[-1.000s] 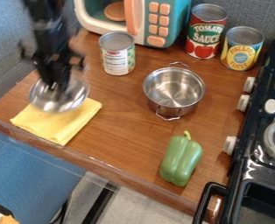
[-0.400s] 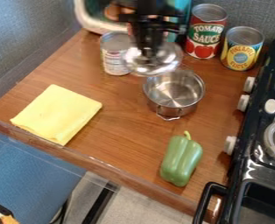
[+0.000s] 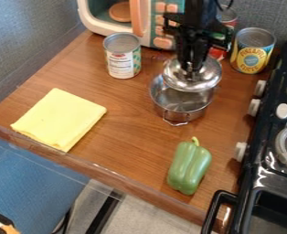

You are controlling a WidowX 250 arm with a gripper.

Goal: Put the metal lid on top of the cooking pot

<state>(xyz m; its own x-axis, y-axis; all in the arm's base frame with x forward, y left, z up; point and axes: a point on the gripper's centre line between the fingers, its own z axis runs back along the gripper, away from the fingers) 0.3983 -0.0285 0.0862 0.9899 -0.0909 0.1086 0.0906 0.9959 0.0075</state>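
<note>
Lid: You are holding the metal lid [image 3: 194, 85] above the cooking pot [image 3: 177, 109], over the far right part of its opening; whether the rims are touching, you cannot tell.
Gripper: Your black gripper [image 3: 192, 68] is pointing down and gripping the lid at its top.
Pot: It is standing upright on the wooden counter [image 3: 130, 132], its near left interior showing to you.
Green pepper: It [image 3: 189, 167] is lying nearer you than the pot.
Cans: One [image 3: 122, 57] is standing left of the pot; a yellow-and-blue one [image 3: 252, 51] is standing beyond it, to the right.
Yellow cloth: It [image 3: 59, 119] is lying folded at left.
Stove: It [image 3: 265, 183] is bordering the right side.
</note>
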